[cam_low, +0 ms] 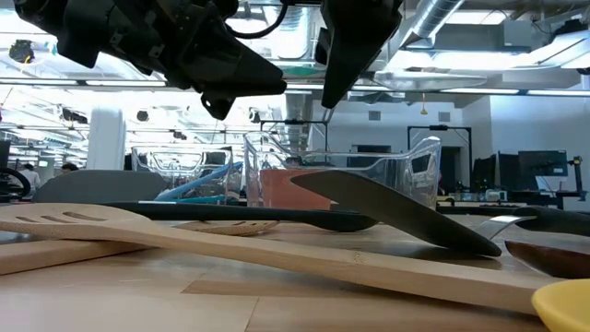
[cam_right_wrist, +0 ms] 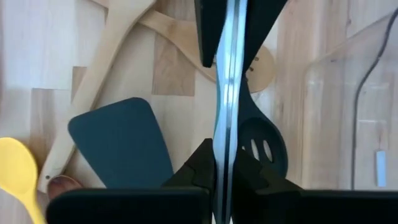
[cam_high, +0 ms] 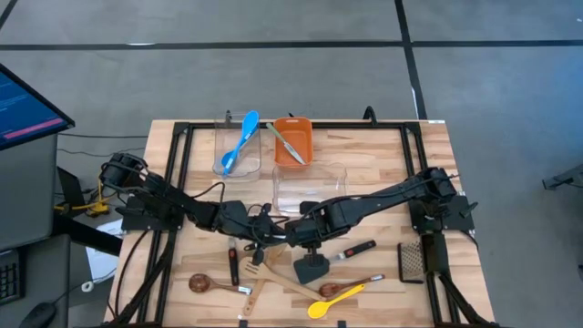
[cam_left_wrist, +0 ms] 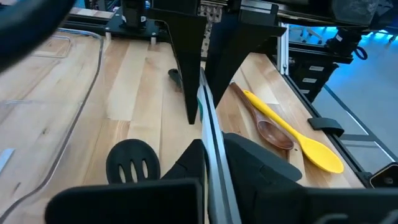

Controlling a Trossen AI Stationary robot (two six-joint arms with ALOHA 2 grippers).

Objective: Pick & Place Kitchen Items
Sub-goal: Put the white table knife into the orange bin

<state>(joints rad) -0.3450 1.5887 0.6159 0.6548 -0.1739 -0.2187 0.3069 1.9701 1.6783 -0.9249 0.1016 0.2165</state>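
My two grippers meet above the middle of the table, over the loose utensils. My left gripper (cam_high: 267, 232) (cam_left_wrist: 211, 140) and my right gripper (cam_high: 290, 235) (cam_right_wrist: 225, 146) are both shut on one thin silver utensil (cam_left_wrist: 206, 106) (cam_right_wrist: 228, 93). It shows only edge-on, as a narrow strip, and which utensil it is I cannot tell. Below them a black slotted spoon (cam_right_wrist: 261, 146), a dark turner (cam_right_wrist: 121, 143) and a wooden slotted spatula (cam_right_wrist: 106, 62) lie flat on the table. A yellow spoon (cam_left_wrist: 292, 134) lies beside a wooden spoon (cam_left_wrist: 270, 127). My left gripper pinches the flat strip (cam_left_wrist: 212, 155) between its two fingers, one on each broad face, coming from the table's left at a slant. The strip is clear of the table. My right gripper pinches the same strip (cam_right_wrist: 226, 134) between its two fingers from above, pointing down. The strip stands edge-on between them, clear of the table.
A clear tub with a blue spoon (cam_high: 240, 143) and an orange bin (cam_high: 293, 141) holding a utensil stand at the far side, with another clear tub (cam_high: 310, 187) just behind the grippers. A grater (cam_high: 413, 260) lies near the right, and red-and-black tools (cam_high: 358, 250) lie left and right of the middle.
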